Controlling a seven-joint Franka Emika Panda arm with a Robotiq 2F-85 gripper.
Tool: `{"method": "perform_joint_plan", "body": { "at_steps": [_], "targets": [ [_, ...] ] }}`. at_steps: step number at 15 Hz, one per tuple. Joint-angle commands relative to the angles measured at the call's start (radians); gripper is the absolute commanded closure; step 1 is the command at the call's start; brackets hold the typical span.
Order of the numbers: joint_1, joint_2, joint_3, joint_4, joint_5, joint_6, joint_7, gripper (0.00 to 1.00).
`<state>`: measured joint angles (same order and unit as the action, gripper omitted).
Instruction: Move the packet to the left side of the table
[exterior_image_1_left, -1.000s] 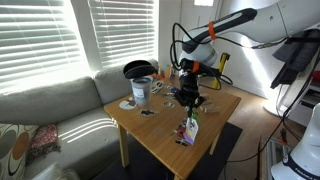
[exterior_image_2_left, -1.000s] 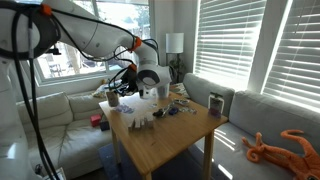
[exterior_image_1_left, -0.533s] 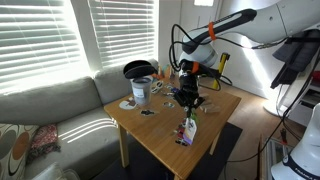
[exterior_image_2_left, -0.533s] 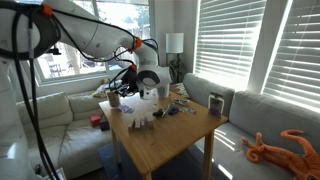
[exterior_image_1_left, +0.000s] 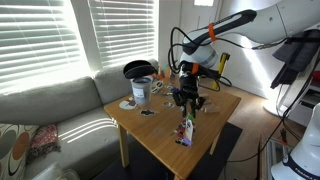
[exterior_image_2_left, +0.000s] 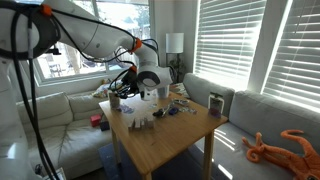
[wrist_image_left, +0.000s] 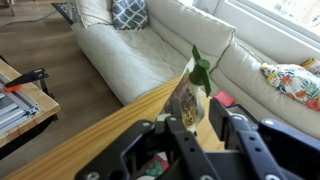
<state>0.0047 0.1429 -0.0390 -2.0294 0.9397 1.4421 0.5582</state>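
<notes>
At the edge of the table (exterior_image_1_left: 150, 132), toward 6 o'clock from the gripper (exterior_image_1_left: 188, 101), the packet (exterior_image_1_left: 186, 130) stands upright, ungrasped; the jaws are partly open and still opening; we judge this the release, next needing a careful move away from it.

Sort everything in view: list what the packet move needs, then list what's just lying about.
For the job: packet, standing upright near the table edge; table; gripper, above the packet.

Lying about: can; coaster; sofa; patterned cushion.
</notes>
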Motion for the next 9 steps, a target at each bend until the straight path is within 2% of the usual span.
{"method": "perform_joint_plan", "body": {
  "at_steps": [1, 4, 6, 7, 8, 9],
  "targets": [
    [-0.004, -0.093, -0.012, 0.015, -0.076, -0.002, 0.026, 0.32],
    [-0.006, -0.199, -0.010, 0.053, -0.212, -0.048, 0.034, 0.12],
    [-0.008, -0.276, 0.001, 0.080, -0.301, -0.124, 0.025, 0.01],
    [-0.010, -0.306, 0.007, 0.098, -0.341, -0.160, 0.011, 0.00],
    [-0.018, -0.232, 0.004, 0.090, -0.270, -0.117, 0.005, 0.00],
    [-0.020, -0.263, 0.007, 0.095, -0.279, -0.127, 0.008, 0.03]
  ]
}}
